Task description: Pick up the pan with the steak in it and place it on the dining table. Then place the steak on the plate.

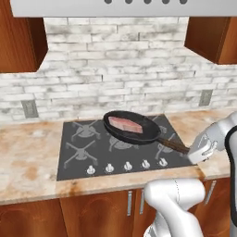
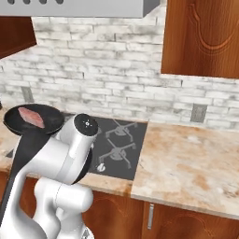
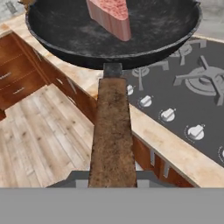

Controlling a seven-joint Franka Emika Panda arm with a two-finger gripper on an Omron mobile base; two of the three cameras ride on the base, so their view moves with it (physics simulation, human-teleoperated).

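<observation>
The end effector (image 1: 193, 152) grips the pan (image 1: 132, 127) by its handle, steak (image 1: 123, 124) inside, above the stove (image 1: 115, 146).

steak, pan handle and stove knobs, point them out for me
steak (image 1: 128, 125), left base view, top face of the meat
pan handle (image 3: 111, 131), hand view, mid-length of the handle
stove knobs (image 1: 127, 165), left base view, middle knob

Ahead and right of the fingers (image 3: 148, 176) we see a cooktop (image 3: 192, 87) with knobs (image 3: 167, 114) (white, in a row). Just ahead runs a counter (image 3: 175, 148). Left lie drawers (image 3: 17, 78) and floor (image 3: 39, 140).
</observation>
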